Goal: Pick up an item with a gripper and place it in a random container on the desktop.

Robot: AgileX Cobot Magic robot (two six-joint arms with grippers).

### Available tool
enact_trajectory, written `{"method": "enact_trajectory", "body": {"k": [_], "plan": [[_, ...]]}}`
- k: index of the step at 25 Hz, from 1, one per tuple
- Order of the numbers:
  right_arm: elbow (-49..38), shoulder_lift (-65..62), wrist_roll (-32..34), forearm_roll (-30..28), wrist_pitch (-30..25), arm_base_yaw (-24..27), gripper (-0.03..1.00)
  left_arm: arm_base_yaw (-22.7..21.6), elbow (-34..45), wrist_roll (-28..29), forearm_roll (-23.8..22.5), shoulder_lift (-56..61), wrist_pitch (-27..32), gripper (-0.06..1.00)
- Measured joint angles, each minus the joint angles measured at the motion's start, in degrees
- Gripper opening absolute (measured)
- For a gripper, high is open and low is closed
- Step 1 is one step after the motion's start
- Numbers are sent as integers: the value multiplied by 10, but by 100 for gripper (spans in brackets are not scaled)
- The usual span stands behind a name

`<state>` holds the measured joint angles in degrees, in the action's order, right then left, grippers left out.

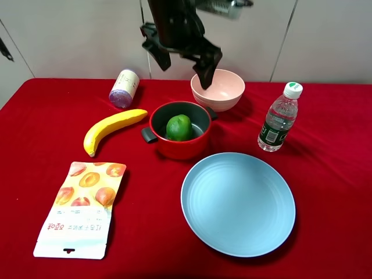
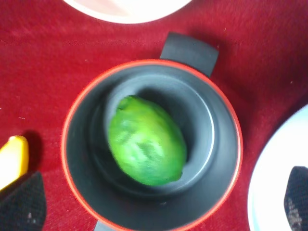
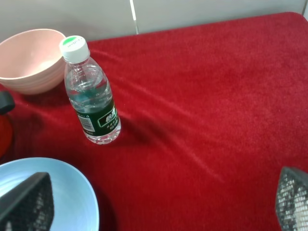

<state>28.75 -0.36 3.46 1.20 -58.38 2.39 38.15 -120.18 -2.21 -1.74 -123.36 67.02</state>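
Green bumpy-skinned round lime point(image 2: 147, 140) sits loose inside small red pot point(image 1: 180, 152) with dark grey interior, on red-cloth desktop point(image 1: 325, 192). Left black two-fingered gripper point(image 1: 185, 70) hangs above pot, fingers spread, holding nothing. Right gripper point(image 3: 160, 199) spread too, empty, near clear plastic water bottle point(image 3: 91, 101). Yellow banana point(image 1: 110, 129) beside pot, pink bowl point(image 1: 224, 96) behind.

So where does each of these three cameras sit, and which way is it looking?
Exterior high: mounted high, looking down over the red desktop; shows the left end effector above the red pot.
Left wrist: on the left arm, facing straight down into the pot at the lime; its fingertips edge the picture.
Right wrist: on the right arm, slanting across the desktop toward the water bottle and pink bowl; its fingertips show.
Shared: pot and lime in exterior and left wrist; blue plate in all three.
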Motion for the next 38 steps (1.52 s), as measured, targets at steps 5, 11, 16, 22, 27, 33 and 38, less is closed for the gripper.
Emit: {"method": "enact_trajectory", "body": {"k": [5,11,16,22,27,33,38], "plan": [[0,0,0,0,0,0,69,0,1,0,-1,40,0,99],[0,0,0,0,0,0,69,0,19,0,-1,88,1,99],[0,0,0,0,0,0,69,0,62,0,-1,136,1,99],[0,0,0,0,0,0,69,0,129,0,-1,199,1,99],[0,0,0,0,0,0,69,0,188,0,-1,255,1,99],[0,0,0,0,0,0,69,0,252,0,-1,324,1,99],[0,0,0,0,0,0,69,0,299,0,-1,383,1,99]]}}
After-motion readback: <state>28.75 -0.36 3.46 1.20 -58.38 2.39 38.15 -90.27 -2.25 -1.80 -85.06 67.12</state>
